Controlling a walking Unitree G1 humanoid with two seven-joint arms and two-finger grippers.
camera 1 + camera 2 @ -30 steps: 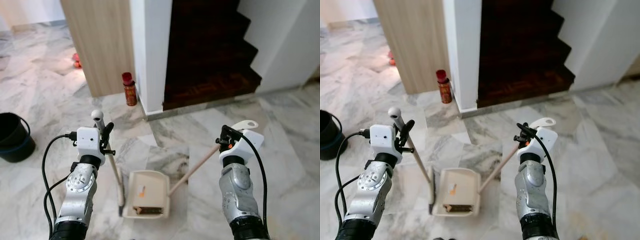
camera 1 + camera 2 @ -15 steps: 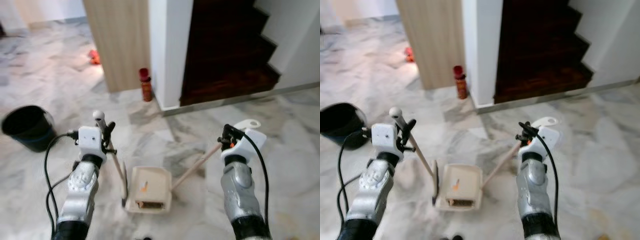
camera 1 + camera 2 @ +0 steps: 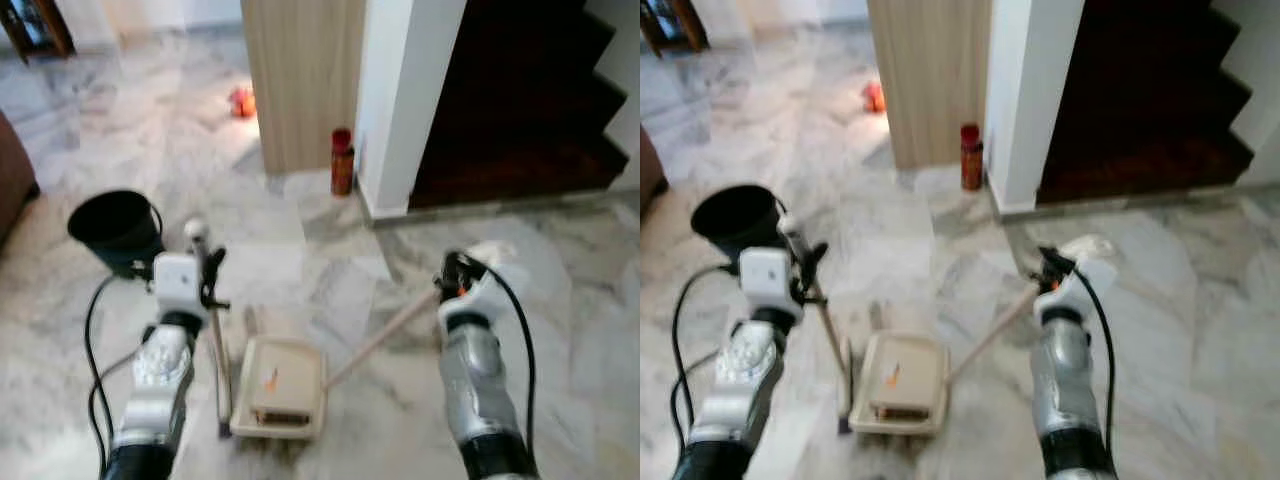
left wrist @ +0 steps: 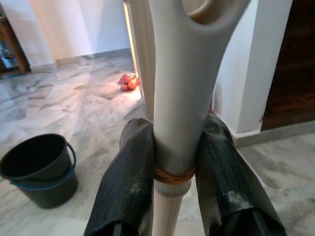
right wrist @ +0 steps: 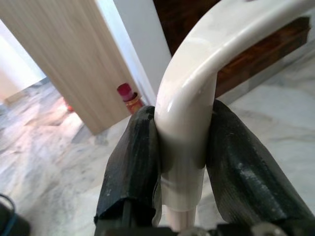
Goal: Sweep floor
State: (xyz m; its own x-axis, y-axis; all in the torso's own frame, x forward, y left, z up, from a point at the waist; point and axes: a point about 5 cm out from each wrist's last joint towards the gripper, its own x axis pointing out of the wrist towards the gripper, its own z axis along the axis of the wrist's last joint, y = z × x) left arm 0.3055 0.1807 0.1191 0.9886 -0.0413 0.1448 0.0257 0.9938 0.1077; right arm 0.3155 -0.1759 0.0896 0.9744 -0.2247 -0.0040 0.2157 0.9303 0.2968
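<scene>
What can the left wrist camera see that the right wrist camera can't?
Left wrist view: the black bucket and something orange on the floor, behind the left end effector shut on the broom handle. Right wrist view: the red bottle beside the wooden panel, behind the right end effector shut on the dustpan handle. Both: two black fingers squeezing a cream handle, marble floor and the dark stairs.

Head stereo pair looking down, wrist cameras close along fingers
</scene>
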